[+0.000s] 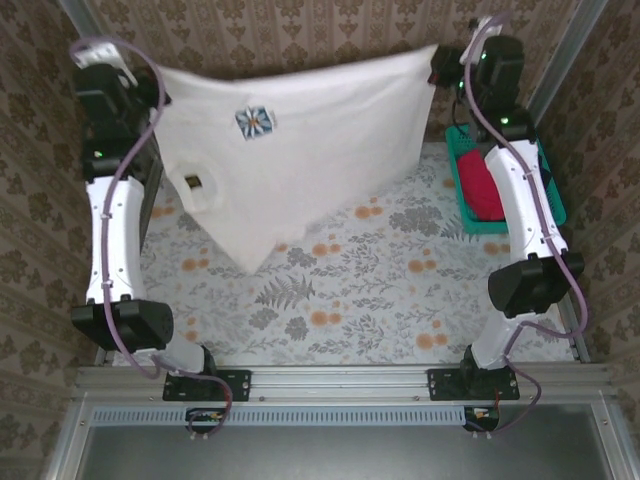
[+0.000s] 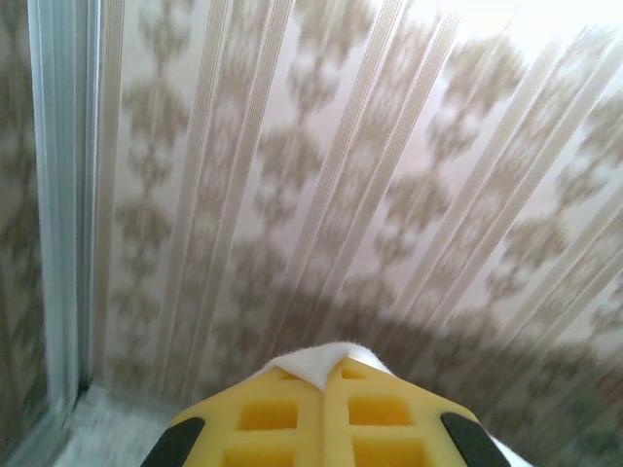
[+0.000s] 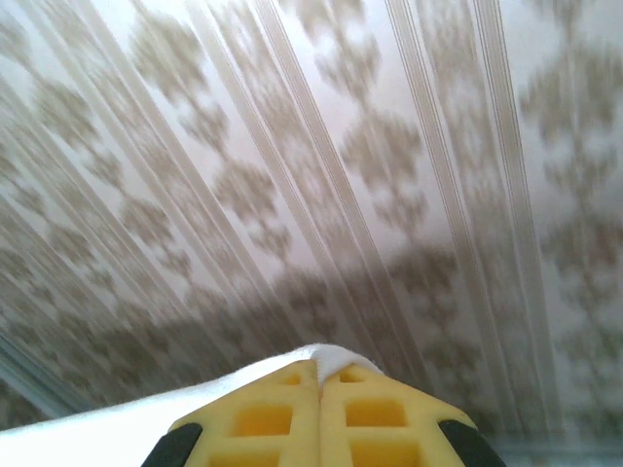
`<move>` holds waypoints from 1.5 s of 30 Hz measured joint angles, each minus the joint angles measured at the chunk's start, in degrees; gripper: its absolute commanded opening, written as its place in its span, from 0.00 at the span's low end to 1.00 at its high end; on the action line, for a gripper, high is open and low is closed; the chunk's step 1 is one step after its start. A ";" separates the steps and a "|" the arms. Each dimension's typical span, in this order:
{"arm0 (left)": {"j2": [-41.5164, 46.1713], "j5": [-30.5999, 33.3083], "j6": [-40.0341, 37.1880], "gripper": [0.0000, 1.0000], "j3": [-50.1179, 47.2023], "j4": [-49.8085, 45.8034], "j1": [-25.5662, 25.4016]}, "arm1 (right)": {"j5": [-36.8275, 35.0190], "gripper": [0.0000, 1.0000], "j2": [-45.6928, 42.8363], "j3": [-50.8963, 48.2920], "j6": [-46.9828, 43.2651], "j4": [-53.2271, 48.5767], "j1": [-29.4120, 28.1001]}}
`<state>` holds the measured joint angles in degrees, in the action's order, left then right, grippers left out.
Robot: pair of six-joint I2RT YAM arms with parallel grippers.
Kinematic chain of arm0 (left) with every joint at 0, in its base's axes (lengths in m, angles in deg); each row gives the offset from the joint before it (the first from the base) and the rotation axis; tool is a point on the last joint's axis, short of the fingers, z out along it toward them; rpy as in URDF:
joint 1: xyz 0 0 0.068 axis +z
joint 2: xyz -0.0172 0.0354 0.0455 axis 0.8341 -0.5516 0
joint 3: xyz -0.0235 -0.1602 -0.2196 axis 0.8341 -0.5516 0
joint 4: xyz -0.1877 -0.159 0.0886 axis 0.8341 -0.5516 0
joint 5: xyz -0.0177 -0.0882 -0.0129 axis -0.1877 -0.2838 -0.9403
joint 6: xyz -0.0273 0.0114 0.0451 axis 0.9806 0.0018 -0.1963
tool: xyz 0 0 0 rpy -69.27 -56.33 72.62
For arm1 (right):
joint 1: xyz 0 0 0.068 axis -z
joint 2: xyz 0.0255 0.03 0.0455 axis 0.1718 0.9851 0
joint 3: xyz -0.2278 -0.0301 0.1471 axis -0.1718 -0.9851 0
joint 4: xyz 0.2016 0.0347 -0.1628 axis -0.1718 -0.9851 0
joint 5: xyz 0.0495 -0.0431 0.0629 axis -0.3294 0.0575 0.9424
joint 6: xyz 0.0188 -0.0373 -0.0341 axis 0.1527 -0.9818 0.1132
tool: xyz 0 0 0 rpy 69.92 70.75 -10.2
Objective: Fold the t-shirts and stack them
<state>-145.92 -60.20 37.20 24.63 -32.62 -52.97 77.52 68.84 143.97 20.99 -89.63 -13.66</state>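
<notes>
Floral-printed tablecloth (image 1: 350, 300) runs from my bases to the papered back wall (image 1: 300, 30). Over its far half hangs the cream-white cotton t-shirt (image 1: 330, 140) with the blue square daisy print (image 1: 255, 122), spread like a sheet between my arms. Its lowest corner dips toward the table on my left side; I cannot tell whether it touches.

Beside my right arm, a teal plastic mesh basket (image 1: 485, 228) holds a crimson-red shirt (image 1: 482, 190).

The hanging shirt's taut upper edge, its long axis, runs left to right, roughly level. My left gripper (image 2: 331, 375) pinches one end and my right gripper (image 3: 319, 368) the other, each pair of yellow fingers (image 2: 273, 418) pressed together on a lip of white cloth. The shirt lies below and between both grippers, shared equally. Laying it flat would, I judge, need both lowered together toward me.
</notes>
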 measured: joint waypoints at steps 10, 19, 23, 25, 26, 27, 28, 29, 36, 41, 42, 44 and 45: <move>6.47 -8.31 1.88 0.00 6.82 1.73 4.07 | 0.04 0.00 -4.66 11.10 -4.35 -3.76 0.98; 31.80 -8.87 8.22 0.00 -51.43 3.02 3.67 | 1.42 0.00 -27.15 -50.73 -1.97 2.38 1.27; 42.10 -8.44 11.06 0.00 -70.64 -1.57 3.56 | 2.64 0.00 -34.21 -70.60 2.93 3.93 1.27; 45.20 -8.24 12.35 0.00 -75.95 -3.37 3.58 | 3.30 0.00 -35.58 -76.37 4.94 3.93 1.29; 47.15 -8.28 13.73 0.00 -79.73 -2.69 3.52 | 3.69 0.00 -35.54 -79.21 6.12 4.85 1.29; 48.59 -8.31 14.67 0.00 -82.53 -2.36 3.56 | 4.00 0.00 -35.12 -81.79 7.02 5.57 1.27; 49.86 -8.33 15.52 0.00 -85.11 -2.45 3.56 | 4.13 0.00 -34.53 -83.41 7.74 5.68 1.27; 50.80 -8.31 16.31 0.00 -87.47 -2.73 3.56 | 4.15 0.00 -33.51 -85.13 8.48 5.66 1.27; 53.64 -8.28 20.98 0.00 -93.35 -6.82 3.56 | 3.41 0.00 -28.81 -88.21 11.65 3.76 1.27; 57.90 -7.82 24.55 0.00 -96.56 -11.13 3.56 | 1.84 0.00 -28.81 -88.39 12.68 1.55 1.27; 58.60 -7.63 24.96 0.00 -96.80 -12.15 3.56 | 1.66 0.00 -28.81 -88.56 12.81 1.22 1.27; 60.63 -6.91 25.70 0.01 -96.94 -14.51 3.56 | 1.01 0.00 -28.94 -89.33 13.03 0.52 1.27; 61.29 -6.69 25.92 0.09 -96.94 -15.15 3.56 | 0.76 0.00 -29.03 -89.72 13.07 0.22 1.27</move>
<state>-84.63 -66.89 63.12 -72.31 -47.77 -49.41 78.28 39.81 54.24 34.06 -89.41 -12.40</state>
